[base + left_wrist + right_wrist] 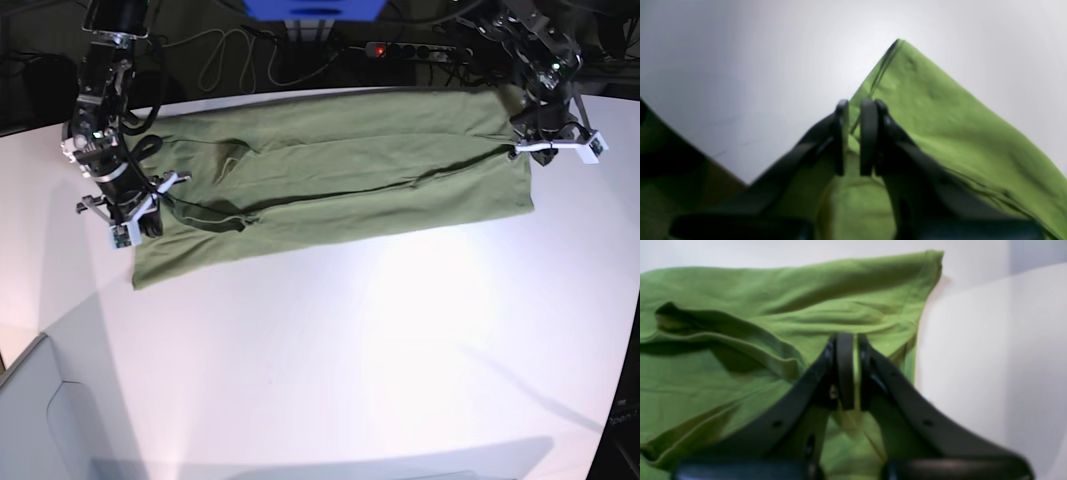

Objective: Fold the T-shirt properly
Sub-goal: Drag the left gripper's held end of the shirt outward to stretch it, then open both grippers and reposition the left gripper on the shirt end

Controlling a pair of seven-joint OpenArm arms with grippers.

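Note:
The green T-shirt (pixel 340 190) lies as a long band across the far half of the white table (pixel 350 350), with a raised crease running along its middle. My left gripper (pixel 525 148) is at the shirt's right end; in the left wrist view it (pixel 855 106) is nearly shut, empty, above the shirt's edge (pixel 940 116) near a pointed corner. My right gripper (pixel 150 215) is at the shirt's left end; in the right wrist view it (pixel 851 340) is nearly shut, empty, above a fold of the shirt (pixel 740 373), which bunches in front of it.
A power strip (pixel 400 48) with a red light and loose cables lie behind the table's far edge. A pale panel (pixel 40 400) stands at the near left corner. The table's right edge curves away at the near right.

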